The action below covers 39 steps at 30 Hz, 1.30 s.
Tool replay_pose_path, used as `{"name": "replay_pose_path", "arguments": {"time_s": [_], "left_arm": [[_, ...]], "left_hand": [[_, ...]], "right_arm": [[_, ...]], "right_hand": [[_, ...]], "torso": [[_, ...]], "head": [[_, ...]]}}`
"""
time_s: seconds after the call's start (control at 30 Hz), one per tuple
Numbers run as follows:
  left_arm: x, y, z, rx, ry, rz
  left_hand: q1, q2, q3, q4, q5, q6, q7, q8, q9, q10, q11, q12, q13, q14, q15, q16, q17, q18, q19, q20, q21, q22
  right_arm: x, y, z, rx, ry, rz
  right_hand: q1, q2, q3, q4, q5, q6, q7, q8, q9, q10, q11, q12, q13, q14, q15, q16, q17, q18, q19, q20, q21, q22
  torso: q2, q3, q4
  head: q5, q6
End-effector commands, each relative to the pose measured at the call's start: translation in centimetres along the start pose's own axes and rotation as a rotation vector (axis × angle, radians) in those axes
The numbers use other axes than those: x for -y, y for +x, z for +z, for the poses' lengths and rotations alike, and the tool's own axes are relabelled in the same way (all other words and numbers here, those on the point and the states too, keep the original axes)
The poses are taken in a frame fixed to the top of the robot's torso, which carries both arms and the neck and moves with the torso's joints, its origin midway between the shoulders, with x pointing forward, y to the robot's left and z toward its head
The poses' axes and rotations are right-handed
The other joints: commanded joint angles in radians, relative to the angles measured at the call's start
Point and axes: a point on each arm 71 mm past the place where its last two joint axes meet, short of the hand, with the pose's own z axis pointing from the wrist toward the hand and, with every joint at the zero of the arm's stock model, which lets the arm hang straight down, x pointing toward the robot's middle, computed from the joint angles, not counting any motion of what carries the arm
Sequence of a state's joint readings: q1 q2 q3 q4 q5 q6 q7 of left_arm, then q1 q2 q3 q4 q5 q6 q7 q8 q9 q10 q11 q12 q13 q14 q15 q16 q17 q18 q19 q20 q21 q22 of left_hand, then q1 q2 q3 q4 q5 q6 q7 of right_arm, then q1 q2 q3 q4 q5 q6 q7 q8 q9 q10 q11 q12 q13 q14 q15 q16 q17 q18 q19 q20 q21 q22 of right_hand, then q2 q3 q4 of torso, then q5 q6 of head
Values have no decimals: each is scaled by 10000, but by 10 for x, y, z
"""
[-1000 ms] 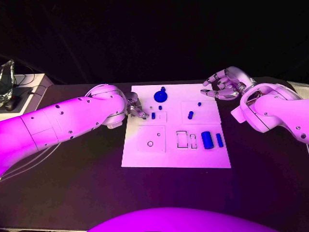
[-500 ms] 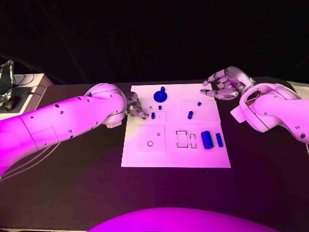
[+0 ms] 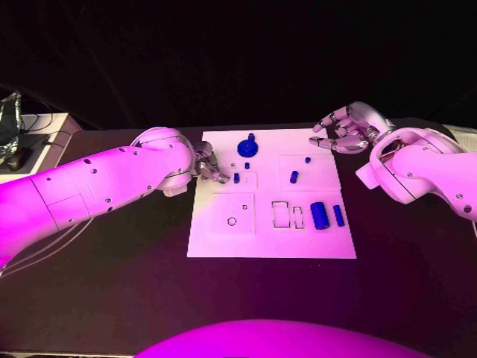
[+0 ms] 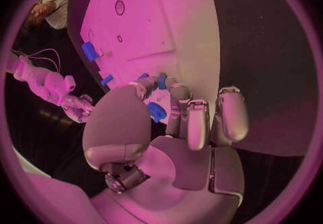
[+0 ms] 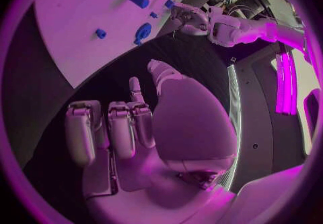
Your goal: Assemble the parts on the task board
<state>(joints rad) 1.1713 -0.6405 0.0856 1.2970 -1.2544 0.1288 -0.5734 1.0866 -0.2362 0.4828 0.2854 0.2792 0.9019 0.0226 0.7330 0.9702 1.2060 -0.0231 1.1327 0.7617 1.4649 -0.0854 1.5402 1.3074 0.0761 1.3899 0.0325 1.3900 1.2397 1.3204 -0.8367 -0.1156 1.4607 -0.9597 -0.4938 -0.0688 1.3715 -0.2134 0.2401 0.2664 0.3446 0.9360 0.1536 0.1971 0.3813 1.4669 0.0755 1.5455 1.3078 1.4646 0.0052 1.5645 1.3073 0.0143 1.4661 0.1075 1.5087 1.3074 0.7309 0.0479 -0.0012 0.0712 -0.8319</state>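
This looks like a robotics lab: a black table [image 3: 109,298] carries a white task board [image 3: 270,242] between the two hands, and beyond the left hand [image 3: 209,168] a side bench [image 3: 40,145] holds cables and gear [image 3: 2,134].

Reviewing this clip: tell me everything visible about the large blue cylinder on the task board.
The large blue cylinder is the biggest loose blue part, smooth and plastic-looking, with faint bands across its body. It lies on its side on the white task board, toward the right half of the near side, long axis running away from the robot. A slimmer blue bar lies beside it on the right, apart; outlined rectangular slots sit to its left. Neither hand touches it.
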Motion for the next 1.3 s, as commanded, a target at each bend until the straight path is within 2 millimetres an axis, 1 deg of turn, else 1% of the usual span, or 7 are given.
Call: {"name": "replay_pose_path", "arguments": {"time_s": [0.03,0.13,0.53,0.73,0.83,1.1,1.3], "left_arm": [[-10,23,4,-1370,-569,440],[-9,21,4,-1440,-540,492],[-5,18,4,-1465,-470,573],[-4,16,4,-1253,-474,453],[-4,15,5,-1161,-473,397],[-4,13,5,-1030,-483,294],[-4,14,5,-1088,-468,197]], "left_hand": [[138,13,-67,-9,60,-243,209,-417,-17,-62,-12,-24,-13,855,60,-62,2010,-6,-81,-2,-68,-25],[311,54,-72,-14,61,-238,209,-435,-49,-86,-11,-33,-34,853,63,-64,2007,-3,-91,3,-77,-34],[381,13,-117,-6,49,-254,223,-450,-68,-130,-1,-63,-86,843,68,-78,1984,8,-125,6,-110,-85],[234,-24,-458,67,40,-484,375,-710,-280,-241,122,-81,-156,833,160,-89,1964,11,-151,71,-137,-110],[144,36,-606,65,57,-571,429,-845,-411,-273,167,-70,-171,831,199,-89,1961,13,-152,107,-139,-109],[-42,113,-815,81,51,-561,472,-942,-556,-292,210,-43,-167,831,239,-88,1961,16,-155,144,-144,-112],[-321,145,-1174,85,43,-525,489,-997,-698,-334,232,-32,-201,826,263,-93,1951,23,-164,173,-156,-123]], "right_arm": [[-1,1,0,-103,-152,-80],[-1,1,0,-104,-155,-79],[-2,2,0,-106,-162,-79],[-2,2,1,-102,-164,-78],[-2,2,1,-101,-163,-78],[-2,2,0,-92,-175,-109],[-2,2,1,-89,-230,-208]], "right_hand": [[-76,-27,22,59,-42,-70,1,31,9,711,-40,-63,2308,1007,-72,-16,2420,31,737,-70,-61,2174],[-76,-27,22,59,-42,-70,1,31,9,711,-40,-63,2308,1007,-72,-16,2420,31,737,-70,-61,2174],[-76,-27,22,59,-42,-70,1,31,9,711,-40,-63,2308,1007,-72,-16,2420,31,737,-70,-61,2174],[-76,-27,22,59,-42,-70,1,31,9,711,-40,-63,2308,1007,-72,-16,2420,31,737,-70,-61,2174],[-76,-27,22,59,-42,-70,1,31,9,711,-40,-63,2308,1007,-72,-16,2420,31,737,-70,-61,2174],[-76,-27,22,59,-42,-70,1,31,9,711,-40,-63,2308,1007,-72,-16,2420,31,737,-70,-61,2174],[-76,-27,22,59,-42,-70,1,31,9,711,-40,-63,2308,1007,-72,-16,2420,31,737,-70,-61,2174]], "torso": [[-4,8,-6],[3,8,-2],[2,2,3],[6,7,4],[5,7,-5],[2,9,-1],[-2,9,4]], "head": [[12,3],[4,13],[-10,27],[-16,20],[-15,20],[-18,15],[-14,13]]}}
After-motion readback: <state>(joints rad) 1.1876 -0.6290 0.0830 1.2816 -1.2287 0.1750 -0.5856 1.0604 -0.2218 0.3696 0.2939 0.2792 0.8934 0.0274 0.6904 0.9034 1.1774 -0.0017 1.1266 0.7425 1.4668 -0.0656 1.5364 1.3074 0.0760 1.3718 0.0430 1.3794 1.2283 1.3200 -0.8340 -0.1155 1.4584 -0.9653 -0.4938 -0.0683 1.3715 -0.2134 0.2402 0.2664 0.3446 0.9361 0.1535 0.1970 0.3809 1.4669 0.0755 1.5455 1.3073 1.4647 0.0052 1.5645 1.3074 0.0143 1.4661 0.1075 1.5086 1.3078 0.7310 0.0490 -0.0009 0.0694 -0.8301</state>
